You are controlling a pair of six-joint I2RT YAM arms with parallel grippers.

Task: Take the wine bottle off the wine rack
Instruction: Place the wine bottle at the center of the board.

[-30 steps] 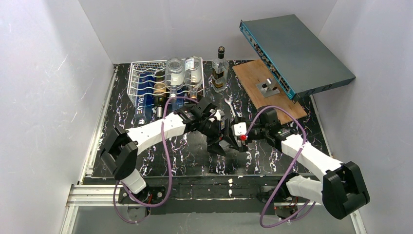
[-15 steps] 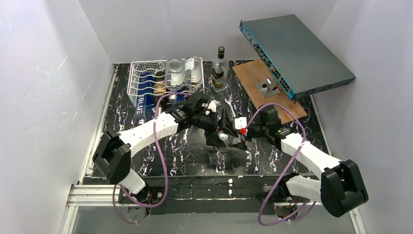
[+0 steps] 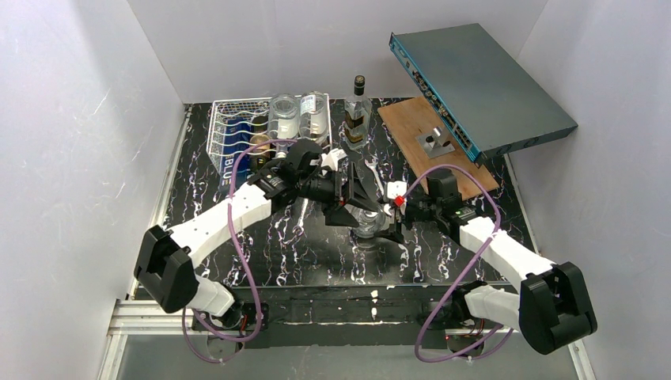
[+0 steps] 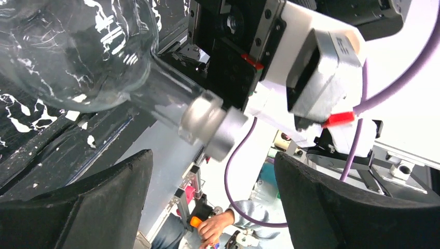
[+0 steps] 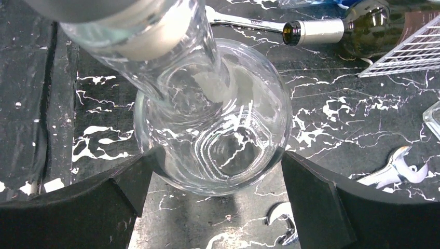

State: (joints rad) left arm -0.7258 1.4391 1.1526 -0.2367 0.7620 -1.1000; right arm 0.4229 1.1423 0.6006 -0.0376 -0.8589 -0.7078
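From above, the clear bottle (image 3: 366,228) is largely covered. Its round body (image 4: 67,52) runs off the left wrist view's corner; its blurred cap (image 5: 104,8) off the right wrist view's top.

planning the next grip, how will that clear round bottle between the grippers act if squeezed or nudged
The clear bottle is smooth, round-bellied glass, so a grip would probably slip and it is likely fragile. It looks empty, so probably light. A nudge at its capped neck might tip it, and then it would likely roll.
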